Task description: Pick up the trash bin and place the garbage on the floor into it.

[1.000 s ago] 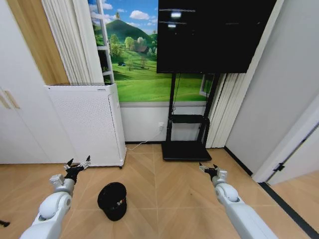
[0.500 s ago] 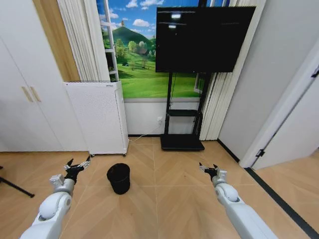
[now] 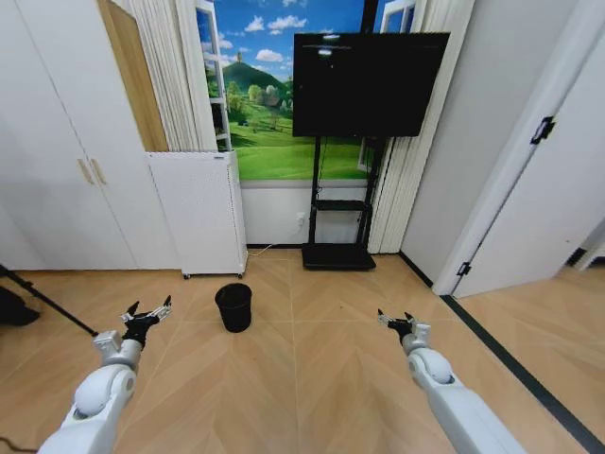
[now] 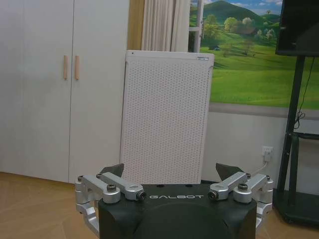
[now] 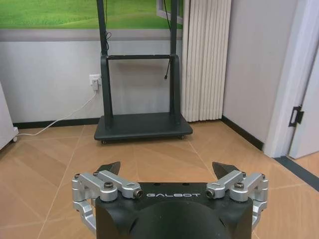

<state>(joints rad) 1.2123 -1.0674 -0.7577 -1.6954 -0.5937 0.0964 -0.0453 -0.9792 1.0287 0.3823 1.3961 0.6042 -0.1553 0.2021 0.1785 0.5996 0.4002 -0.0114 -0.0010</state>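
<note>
Ahead of you, the trash bin (image 3: 233,307) stands upright on the floor (image 3: 302,378), between your two raised arms and nearer the left one. Behind it and to its left, the air purifier (image 3: 200,213) stands against the wall, with the wardrobe doors (image 3: 66,161) farther left. To the right of the purifier, the TV stand (image 3: 338,227) carries the television (image 3: 370,84). Your left hand (image 3: 145,316) hangs above the floor left of the bin, fingers spread; your right hand (image 3: 395,323) hangs well to the bin's right, likewise spread.

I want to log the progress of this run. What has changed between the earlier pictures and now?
The whole head view shifted: the camera drew back, so the trash bin on the floor now looks smaller and farther. Nothing was grasped or released. The left gripper and right gripper stay raised, fingers open and empty.
</note>
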